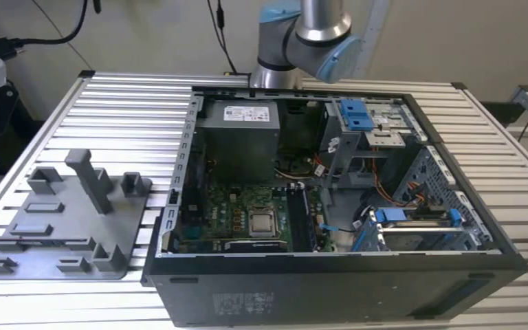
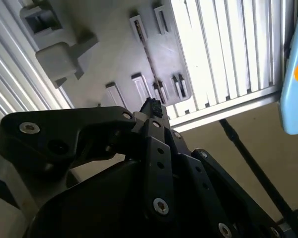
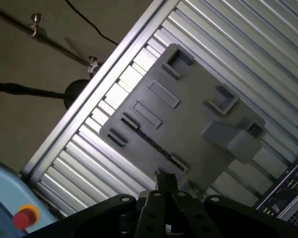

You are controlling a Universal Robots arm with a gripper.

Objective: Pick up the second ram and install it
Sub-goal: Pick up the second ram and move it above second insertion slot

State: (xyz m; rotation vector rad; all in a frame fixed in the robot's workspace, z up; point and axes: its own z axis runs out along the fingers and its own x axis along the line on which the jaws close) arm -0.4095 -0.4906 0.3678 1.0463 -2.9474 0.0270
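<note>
Gripper (image 3: 165,181) is hovering closed and empty, the second ram (image 3: 151,143) lying edge-up in the grey fixture (image 3: 198,104) just beyond its tips; opening wide and squaring to the stick's length is looking wise.

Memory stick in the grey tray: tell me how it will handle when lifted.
Likely stiff and light: the memory stick is a thin, narrow strip. It seems to stand on edge in a slot of the grey tray, so it should lift straight out. Probably fragile, being so thin.
</note>
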